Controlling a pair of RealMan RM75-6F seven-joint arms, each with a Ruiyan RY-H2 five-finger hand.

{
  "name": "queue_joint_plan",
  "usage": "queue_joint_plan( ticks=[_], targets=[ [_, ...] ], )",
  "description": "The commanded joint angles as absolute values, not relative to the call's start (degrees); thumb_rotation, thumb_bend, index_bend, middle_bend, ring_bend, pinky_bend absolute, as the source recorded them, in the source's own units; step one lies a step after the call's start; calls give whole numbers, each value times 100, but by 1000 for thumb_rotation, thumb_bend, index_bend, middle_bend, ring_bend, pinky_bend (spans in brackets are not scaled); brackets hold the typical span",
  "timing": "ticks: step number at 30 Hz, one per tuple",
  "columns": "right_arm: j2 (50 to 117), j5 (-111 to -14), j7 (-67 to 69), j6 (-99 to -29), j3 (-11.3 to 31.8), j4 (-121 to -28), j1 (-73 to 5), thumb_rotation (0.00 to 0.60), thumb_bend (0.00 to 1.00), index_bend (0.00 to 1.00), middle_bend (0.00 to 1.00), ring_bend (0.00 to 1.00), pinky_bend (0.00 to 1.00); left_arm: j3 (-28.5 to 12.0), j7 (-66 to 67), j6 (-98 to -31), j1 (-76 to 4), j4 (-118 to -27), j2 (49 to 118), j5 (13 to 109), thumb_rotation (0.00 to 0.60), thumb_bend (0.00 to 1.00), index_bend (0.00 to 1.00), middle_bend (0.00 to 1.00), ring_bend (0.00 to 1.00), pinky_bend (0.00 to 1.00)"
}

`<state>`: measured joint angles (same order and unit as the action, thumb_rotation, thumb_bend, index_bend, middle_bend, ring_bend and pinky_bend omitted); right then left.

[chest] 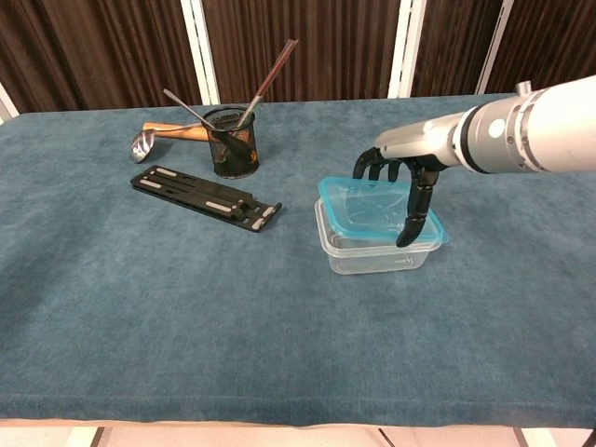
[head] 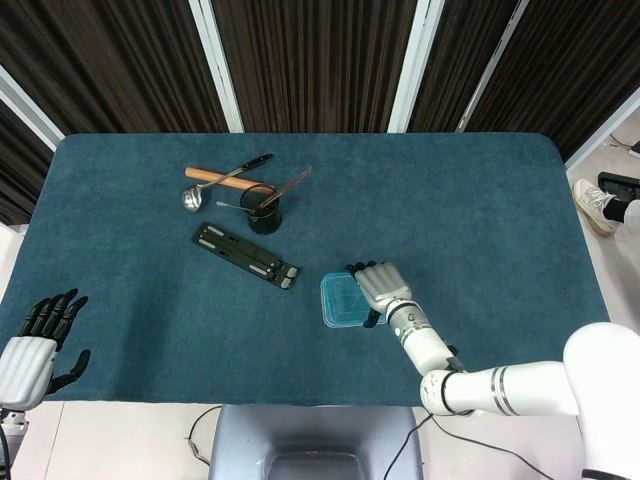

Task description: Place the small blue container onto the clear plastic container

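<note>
The small blue container (chest: 365, 207) sits on top of the clear plastic container (chest: 371, 254), near the table's front middle. From above, only the blue container (head: 343, 300) shows, covering the clear one. My right hand (chest: 402, 182) reaches over its right side, thumb down at the near edge and fingers at the far edge, gripping it. In the head view the right hand (head: 379, 286) overlaps the blue container's right edge. My left hand (head: 36, 346) hangs over the table's front left corner, fingers spread, holding nothing.
A black mesh cup (chest: 231, 142) with utensils stands at the back left, a ladle (chest: 149, 142) and a wooden handle (chest: 177, 130) behind it. A flat black folding stand (chest: 205, 197) lies left of the containers. The teal cloth (chest: 140, 307) covers the table.
</note>
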<state>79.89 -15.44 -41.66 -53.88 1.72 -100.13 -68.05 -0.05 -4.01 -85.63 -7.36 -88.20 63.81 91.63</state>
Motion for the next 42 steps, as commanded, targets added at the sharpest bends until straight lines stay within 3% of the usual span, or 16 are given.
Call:
queue_joint_plan(
  ticks=[1,42],
  targets=[
    [8018,-1523,-4189,-5411,194,-10005,-6824,600,130,771,485,469,421,-5,-410,-8570,-733,-8820,6376,9166,600,408,0,0,0,81],
    [8698,-1074,-5052,-5858,230,-9736,-7098,600,130,766,485,469,421,8,-545,-8634,-704,-8800,6335,9210,600,408,0,0,0,81]
  ],
)
